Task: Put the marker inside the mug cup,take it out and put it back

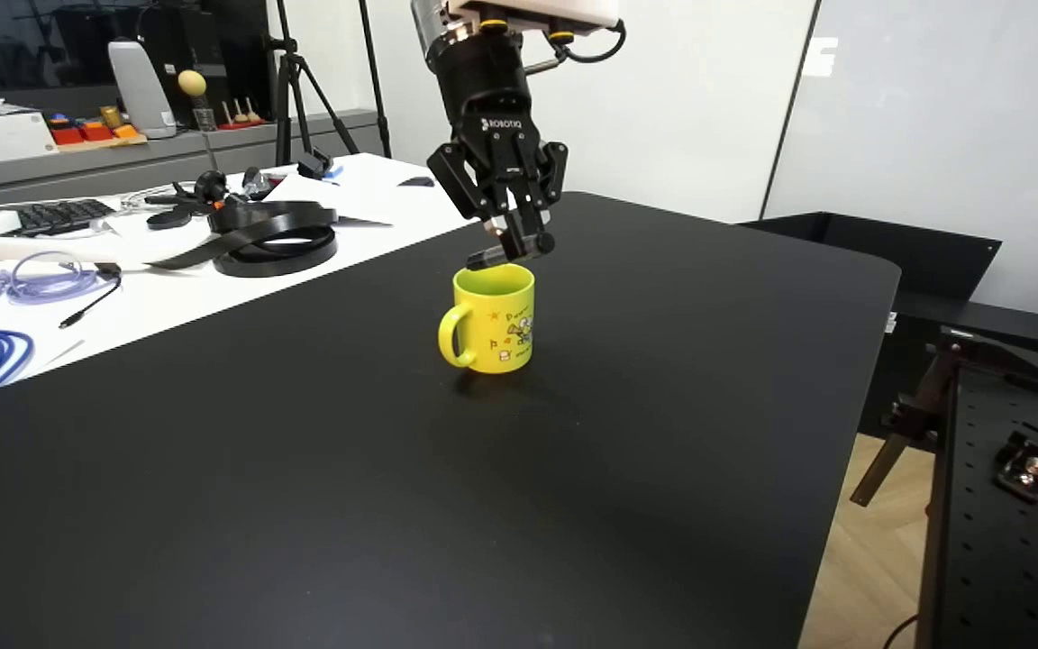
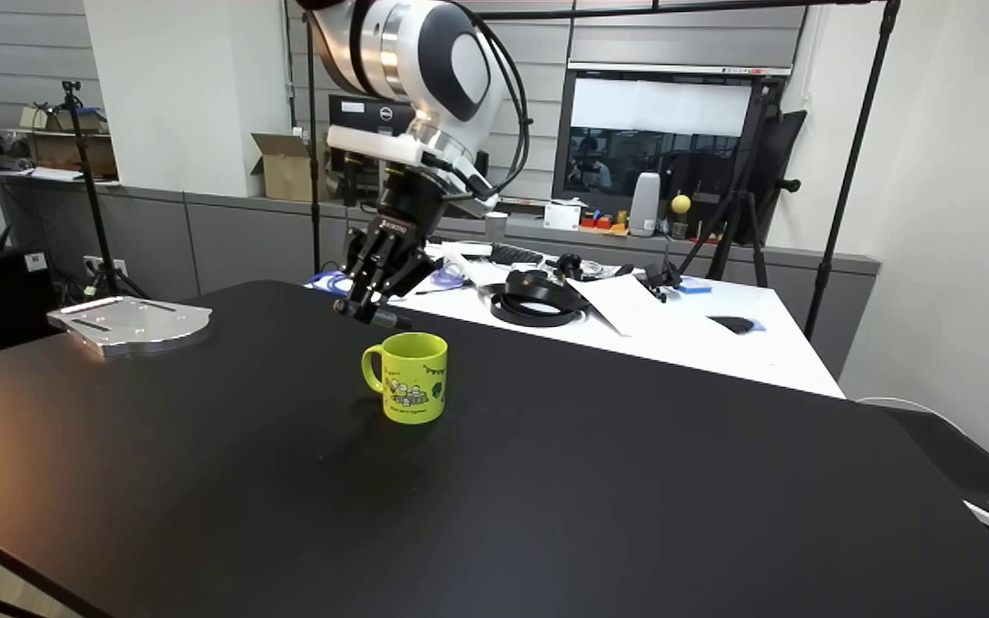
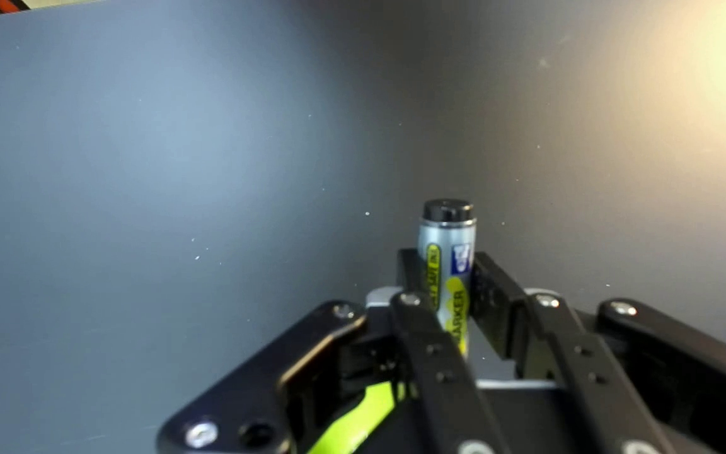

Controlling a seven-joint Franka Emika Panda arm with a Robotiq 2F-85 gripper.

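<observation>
My gripper (image 1: 522, 242) is shut on the marker (image 1: 488, 259) and holds it just above the mug cup (image 1: 494, 324). The gripper (image 2: 363, 309) and the marker (image 2: 391, 320) also show in an exterior view, where the marker lies nearly level, slightly tilted, by the mug's rim. The yellow mug (image 2: 414, 379) stands upright on the black table. In the wrist view the marker (image 3: 447, 243) has a silver body, yellow labels and a black end, and stands between the fingertips (image 3: 443, 274). Only a yellow strip of the mug (image 3: 357, 419) shows there, behind the gripper.
The black table (image 1: 375, 505) carries the mug. A white table (image 2: 718, 352) with black straps (image 2: 537, 300), cables and papers adjoins it. A silver metal plate (image 2: 134, 326) is at the far left in an exterior view. A black perforated bench (image 1: 1015, 541) stands beside the table.
</observation>
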